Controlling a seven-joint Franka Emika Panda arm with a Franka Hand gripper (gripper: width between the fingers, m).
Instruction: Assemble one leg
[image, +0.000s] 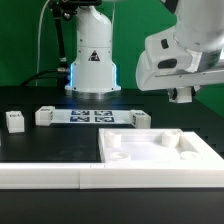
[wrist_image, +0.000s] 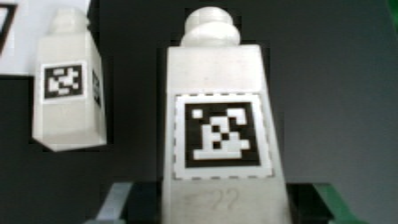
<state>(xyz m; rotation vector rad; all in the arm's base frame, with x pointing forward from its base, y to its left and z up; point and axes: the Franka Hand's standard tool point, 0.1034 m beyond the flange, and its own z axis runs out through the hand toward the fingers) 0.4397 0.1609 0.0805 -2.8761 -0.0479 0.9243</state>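
Bench survey: the large flat white panel lies at the exterior view's right, with round sockets sunk into its corners; nothing can be seen standing in those that show. Long white border bars run along the near edge. The marker board lies flat mid-bench, with small white posts near its ends and one further to the exterior view's left. The gripper hangs above the bench beyond the panel, narrowly open to the width of the leg, which it clasps between its fingers. In the wrist view the leg's tagged face is towards the camera and its rounded peg end points away from the gripper. A second post lies on the bench beside it, apart from it.
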